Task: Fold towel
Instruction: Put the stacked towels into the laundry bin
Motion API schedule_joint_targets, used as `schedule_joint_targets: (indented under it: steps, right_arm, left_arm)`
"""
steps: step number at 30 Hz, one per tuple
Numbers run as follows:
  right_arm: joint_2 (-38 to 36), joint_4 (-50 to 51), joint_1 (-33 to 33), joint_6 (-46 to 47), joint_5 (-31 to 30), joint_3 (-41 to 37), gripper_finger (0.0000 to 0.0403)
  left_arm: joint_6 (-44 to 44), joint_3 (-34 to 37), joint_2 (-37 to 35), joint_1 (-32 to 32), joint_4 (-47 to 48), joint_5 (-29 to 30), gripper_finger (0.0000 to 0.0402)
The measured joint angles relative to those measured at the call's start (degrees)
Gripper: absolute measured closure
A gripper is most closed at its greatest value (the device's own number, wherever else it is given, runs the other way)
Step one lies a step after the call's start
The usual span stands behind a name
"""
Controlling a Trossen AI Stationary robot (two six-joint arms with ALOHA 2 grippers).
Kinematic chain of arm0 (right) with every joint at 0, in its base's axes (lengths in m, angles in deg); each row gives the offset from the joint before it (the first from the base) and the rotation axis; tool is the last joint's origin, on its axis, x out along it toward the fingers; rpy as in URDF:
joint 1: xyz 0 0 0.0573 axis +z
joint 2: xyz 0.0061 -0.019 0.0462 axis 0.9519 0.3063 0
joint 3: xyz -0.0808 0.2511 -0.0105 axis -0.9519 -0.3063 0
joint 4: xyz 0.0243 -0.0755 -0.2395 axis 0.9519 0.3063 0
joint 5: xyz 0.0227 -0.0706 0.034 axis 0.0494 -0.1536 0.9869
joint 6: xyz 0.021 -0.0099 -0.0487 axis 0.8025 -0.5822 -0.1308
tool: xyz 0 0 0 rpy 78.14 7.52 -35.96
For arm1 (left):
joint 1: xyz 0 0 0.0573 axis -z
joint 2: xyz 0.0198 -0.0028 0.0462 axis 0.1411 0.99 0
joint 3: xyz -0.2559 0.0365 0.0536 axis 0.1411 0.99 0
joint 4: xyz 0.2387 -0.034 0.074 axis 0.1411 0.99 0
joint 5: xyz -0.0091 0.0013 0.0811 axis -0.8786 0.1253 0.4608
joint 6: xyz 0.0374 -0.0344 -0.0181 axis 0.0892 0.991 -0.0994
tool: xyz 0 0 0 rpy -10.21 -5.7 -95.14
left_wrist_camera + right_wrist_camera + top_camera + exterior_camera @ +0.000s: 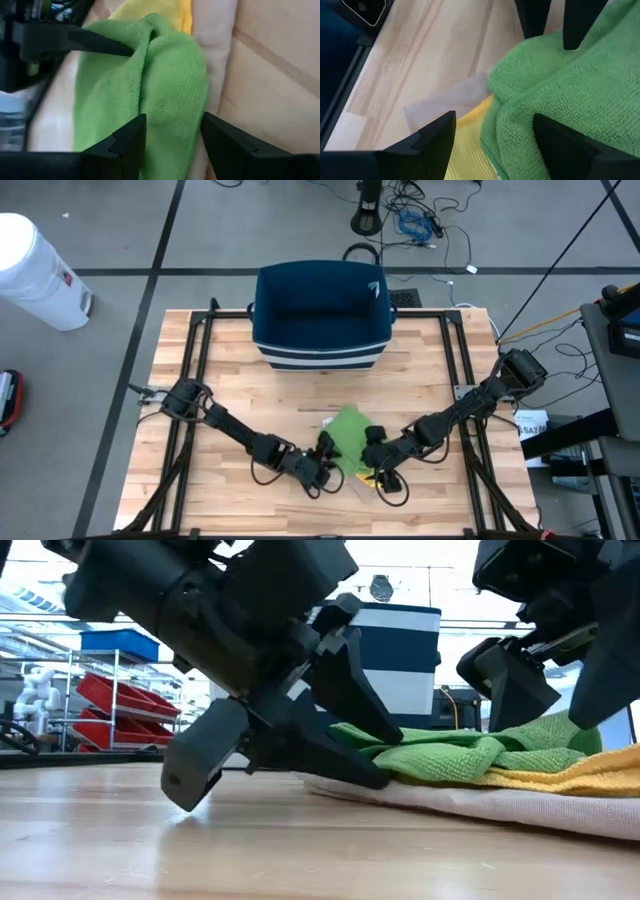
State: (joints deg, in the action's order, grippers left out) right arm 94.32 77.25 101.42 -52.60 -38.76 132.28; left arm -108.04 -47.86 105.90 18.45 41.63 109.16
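Observation:
A crumpled green towel point(350, 430) lies at the table's near middle on top of a yellow towel point(590, 775) and a white cloth point(480, 805). My left gripper point(172, 135) is open at the green towel's left edge, with a fold of it in the gap between its fingers. My right gripper point(492, 145) is open over the green towel's right part point(540, 745), slanting down. One of its fingers is over the green towel point(570, 100) and the other over the yellow towel point(465, 145). My left gripper comes slanting down from the table's left, its open fingers on either side of the green towel's left edge fold point(170, 115). The upper fingertip point(392, 733) rests on top of the fold and the lower one point(372, 778) is at the white cloth beneath. The towel lies slack on the pile. Whether my right gripper touches the green towel, I cannot tell.
A dark blue bin point(320, 310) with white stripes stands at the table's far middle. Black frame rails point(195, 380) run along the left and right sides. Bare wood point(250, 400) lies left of the pile.

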Motion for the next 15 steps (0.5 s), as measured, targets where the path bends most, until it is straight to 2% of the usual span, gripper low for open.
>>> schedule_joint_targets:
  steps: [3,6,11,15]
  right_arm:
    - [0.0,-0.8,-0.1,0.0,0.0,0.0,0.0149]
    - [0.0,-2.1,-0.4,-0.1,0.0,0.0,0.0149]
    - [0.0,-4.4,-0.4,-0.3,-0.6,0.0,0.0149]
    - [0.0,-3.0,-0.4,-0.3,-4.3,0.0,0.0149]
  left_arm:
    - [-1.8,0.0,0.0,0.2,0.0,1.5,0.0206]
    - [-0.5,0.0,0.0,-0.5,1.4,-1.1,0.0206]
    - [0.0,-0.1,0.0,-0.1,2.5,-1.1,0.0206]
    - [-4.0,-0.1,0.0,1.3,2.5,-1.1,0.0206]
